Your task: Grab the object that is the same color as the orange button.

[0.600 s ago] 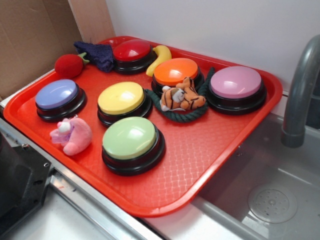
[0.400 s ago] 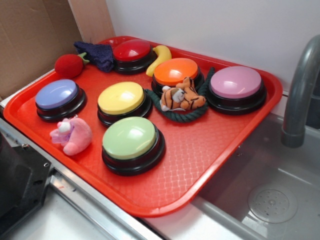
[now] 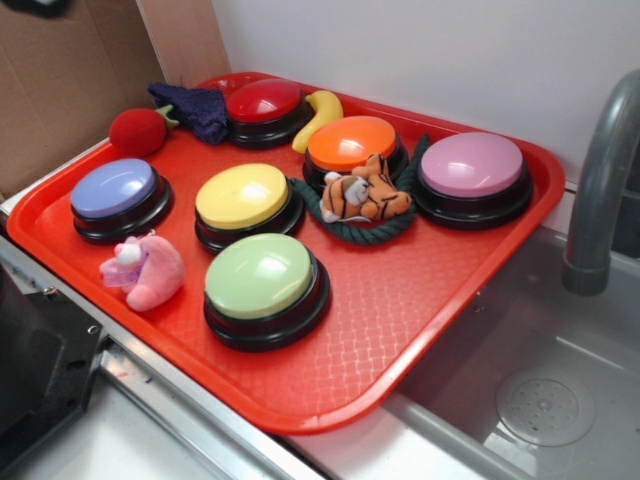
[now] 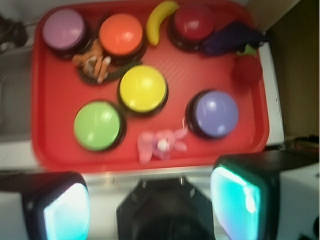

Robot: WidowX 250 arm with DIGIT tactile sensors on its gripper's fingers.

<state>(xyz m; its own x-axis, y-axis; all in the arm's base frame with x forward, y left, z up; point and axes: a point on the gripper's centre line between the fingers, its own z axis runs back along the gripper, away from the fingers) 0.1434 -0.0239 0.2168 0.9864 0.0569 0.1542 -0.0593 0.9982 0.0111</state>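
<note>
Wrist view: the pincer (image 4: 142,202) hangs high above the near edge of the tray (image 4: 50,145), its two fingers wide apart with nothing between them; the whole picture is soft with blur.
Exterior view: only a dark scrap at the top left corner may be the arm; the pincer itself is not shown there.
Tiger: the tiger (image 3: 365,192) lies on its side just in front of the orange button (image 3: 352,141), touching or nearly touching its base, inside a loop of dark rope (image 3: 345,232).
Neighbours: the pink button (image 3: 472,164) stands just to one side of the tiger, the yellow button (image 3: 243,195) near on the other.
Risk, crowding: in my judgement the open fingers have little room; one could land on the orange button's dome or base and press it instead of closing on the plush.
Risk, rope: the rope could be pinched with the tiger and come up too, or snag it.
Risk, wrong pick: the banana (image 3: 320,116) sits near and is warm-coloured; the pink plush (image 3: 145,270) lies closest to the pincer in the wrist view.
Risk, grip: a soft, lumpy toy may slip if caught by an ear or leg.
Hidden: the tiger's underside and how far it overlaps the rope.
Hard to tell: in the wrist view the tiger (image 4: 92,61) is a smeared patch, stripes barely legible.
</note>
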